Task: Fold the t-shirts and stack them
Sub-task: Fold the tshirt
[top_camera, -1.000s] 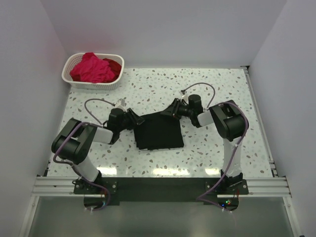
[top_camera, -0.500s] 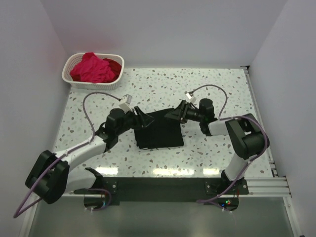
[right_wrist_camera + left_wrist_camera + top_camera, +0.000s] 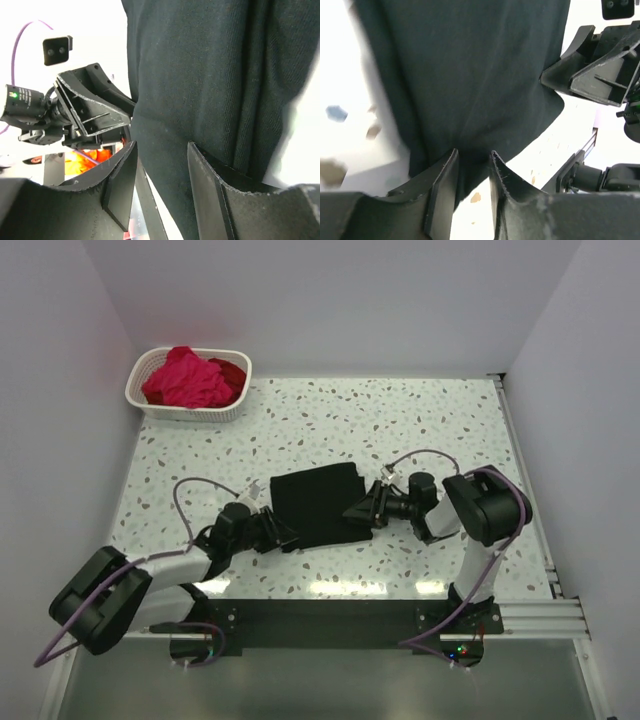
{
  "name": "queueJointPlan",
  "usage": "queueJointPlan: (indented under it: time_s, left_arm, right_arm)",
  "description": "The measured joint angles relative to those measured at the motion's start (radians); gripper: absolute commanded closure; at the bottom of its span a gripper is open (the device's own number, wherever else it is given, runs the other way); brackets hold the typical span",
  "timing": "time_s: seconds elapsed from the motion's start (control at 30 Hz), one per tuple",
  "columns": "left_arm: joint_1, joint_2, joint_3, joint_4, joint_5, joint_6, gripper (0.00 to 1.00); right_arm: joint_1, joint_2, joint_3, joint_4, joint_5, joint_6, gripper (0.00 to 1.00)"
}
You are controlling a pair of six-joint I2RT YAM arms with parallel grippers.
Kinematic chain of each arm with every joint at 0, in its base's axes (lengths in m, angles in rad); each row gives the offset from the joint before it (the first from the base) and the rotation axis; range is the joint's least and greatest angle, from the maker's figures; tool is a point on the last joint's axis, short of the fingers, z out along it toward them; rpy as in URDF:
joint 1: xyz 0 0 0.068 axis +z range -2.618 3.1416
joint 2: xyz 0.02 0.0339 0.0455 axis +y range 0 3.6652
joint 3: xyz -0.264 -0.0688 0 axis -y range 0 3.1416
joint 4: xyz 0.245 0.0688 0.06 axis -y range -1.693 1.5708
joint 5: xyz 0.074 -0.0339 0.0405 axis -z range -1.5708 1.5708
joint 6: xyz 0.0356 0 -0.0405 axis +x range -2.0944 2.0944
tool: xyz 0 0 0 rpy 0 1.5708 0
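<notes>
Top external: the black t-shirt (image 3: 318,502) on the desk (image 3: 400,420) has the left end effector (image 3: 285,537) open at its left, the right end effector (image 3: 354,512) open at its right.

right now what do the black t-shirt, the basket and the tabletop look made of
Black t-shirt: soft matte knit cloth, likely cotton; fine weave, creases.
Basket: white plastic, probably; moulded lattice wall.
Tabletop: glossy speckled terrazzo-look surface, stone or laminate unclear; lights reflect.
</notes>
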State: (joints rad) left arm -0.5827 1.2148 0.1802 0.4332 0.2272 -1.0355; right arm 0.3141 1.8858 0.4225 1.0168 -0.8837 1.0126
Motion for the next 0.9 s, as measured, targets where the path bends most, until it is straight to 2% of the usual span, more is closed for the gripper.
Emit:
queueJointPlan:
  time_s: [0.1, 0.23, 0.33, 0.4, 0.53, 0.6, 0.73, 0.9]
  left_arm:
    - [0.0, -0.127, -0.027, -0.093, -0.028, -0.01, 0.52]
    - [0.0, -0.331, -0.005, -0.284, -0.096, 0.014, 0.44]
    - [0.0, -0.455, 0.052, -0.416, -0.156, 0.05, 0.33]
    - [0.0, -0.508, 0.084, -0.47, -0.196, 0.067, 0.27]
    - [0.0, -0.566, 0.11, -0.549, -0.256, 0.097, 0.21]
    - [0.0, -0.579, 0.111, -0.584, -0.274, 0.105, 0.21]
    - [0.0, -0.595, 0.111, -0.638, -0.294, 0.116, 0.21]
    - [0.0, -0.604, 0.111, -0.661, -0.305, 0.122, 0.21]
  right_arm:
    - [-0.002, -0.034, -0.014, -0.021, 0.0, -0.001, 0.48]
    - [0.016, -0.205, -0.012, -0.173, 0.024, -0.021, 0.43]
    - [0.092, -0.321, 0.045, -0.258, 0.051, -0.033, 0.41]
    - [0.177, -0.332, 0.101, -0.256, 0.066, -0.026, 0.41]
    - [0.334, -0.24, 0.179, -0.205, 0.093, -0.009, 0.4]
    - [0.388, -0.135, 0.201, -0.168, 0.113, 0.005, 0.41]
    - [0.415, 0.089, 0.203, -0.072, 0.121, 0.061, 0.42]
    - [0.411, 0.119, 0.206, 0.015, 0.104, 0.088, 0.41]
